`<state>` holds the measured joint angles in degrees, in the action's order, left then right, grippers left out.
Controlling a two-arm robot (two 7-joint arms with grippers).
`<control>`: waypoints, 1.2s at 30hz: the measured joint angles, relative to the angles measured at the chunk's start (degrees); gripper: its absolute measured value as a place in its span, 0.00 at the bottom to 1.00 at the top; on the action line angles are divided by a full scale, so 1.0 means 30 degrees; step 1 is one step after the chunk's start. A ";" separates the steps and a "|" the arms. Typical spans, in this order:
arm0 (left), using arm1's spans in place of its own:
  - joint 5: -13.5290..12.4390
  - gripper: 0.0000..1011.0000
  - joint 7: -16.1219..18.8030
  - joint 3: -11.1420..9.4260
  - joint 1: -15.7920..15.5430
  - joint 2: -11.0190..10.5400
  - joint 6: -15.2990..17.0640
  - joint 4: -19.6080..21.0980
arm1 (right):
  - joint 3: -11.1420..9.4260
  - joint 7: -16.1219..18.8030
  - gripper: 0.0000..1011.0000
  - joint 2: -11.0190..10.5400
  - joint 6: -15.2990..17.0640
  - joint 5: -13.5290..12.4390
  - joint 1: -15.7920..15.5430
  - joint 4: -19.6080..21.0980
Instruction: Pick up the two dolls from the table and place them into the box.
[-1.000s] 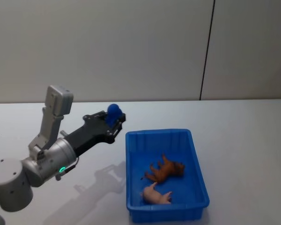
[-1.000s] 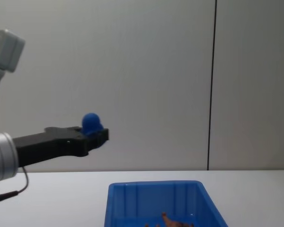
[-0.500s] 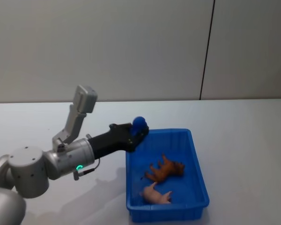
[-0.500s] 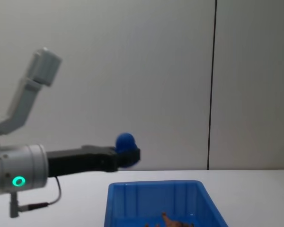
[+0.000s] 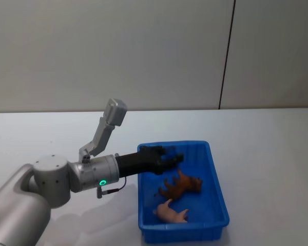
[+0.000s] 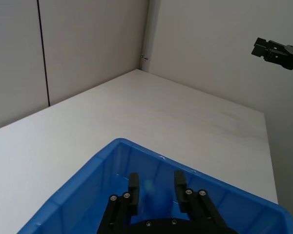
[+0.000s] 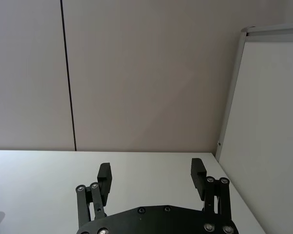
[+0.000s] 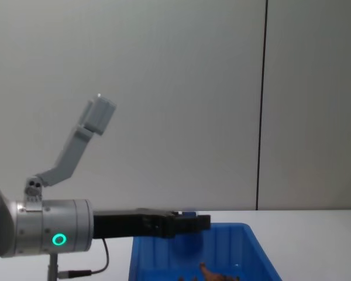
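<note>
My left gripper (image 5: 174, 157) reaches over the far-left part of the blue box (image 5: 219, 190) and is open. In the left wrist view its fingers (image 6: 133, 187) stand apart with nothing between them. A blurred blue shape, the blue doll (image 8: 184, 246), shows inside the box just below the gripper (image 8: 205, 220) in the chest view. The brown four-legged doll (image 5: 182, 185) and the pink pig doll (image 5: 170, 211) lie on the box floor. My right gripper (image 7: 151, 173) is parked off to the side, open and empty.
The white table (image 5: 267, 148) stretches wide around the box, with bare surface to its right and behind it. A grey wall stands behind. The left arm's elbow link (image 5: 109, 123) rises above the table left of the box.
My left gripper carried the blue doll rightward and down from left of the box to over it. Its fingers have opened and the doll has left them.
</note>
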<state>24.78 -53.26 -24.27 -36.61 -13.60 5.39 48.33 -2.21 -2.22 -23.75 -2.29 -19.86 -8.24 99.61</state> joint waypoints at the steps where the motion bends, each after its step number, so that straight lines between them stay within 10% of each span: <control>1: -0.0015 0.44 -0.0093 -0.0037 -0.0095 0.0068 -0.0007 -0.0197 | 0.0001 0.0000 0.99 0.0000 0.0000 0.0000 0.0000 0.0000; 10: -0.0082 0.72 -0.0667 -0.0198 -0.0667 0.0428 -0.0150 -0.1304 | 0.0000 0.0000 0.99 0.0000 0.0001 -0.0001 0.0001 0.0000; 20: 0.0331 0.99 0.0626 0.0134 0.0183 -0.0147 -0.0614 0.0655 | 0.0001 -0.0001 0.99 0.0001 0.0000 0.0000 0.0000 0.0000; 36: 0.0742 0.99 0.5339 0.0802 0.2528 -0.1589 -0.1610 0.5597 | 0.0001 -0.0001 0.99 0.0001 0.0001 0.0000 0.0000 0.0000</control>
<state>27.01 -37.24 -21.86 -29.03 -18.36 0.56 65.12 -2.21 -2.23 -23.75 -2.29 -19.86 -8.25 99.61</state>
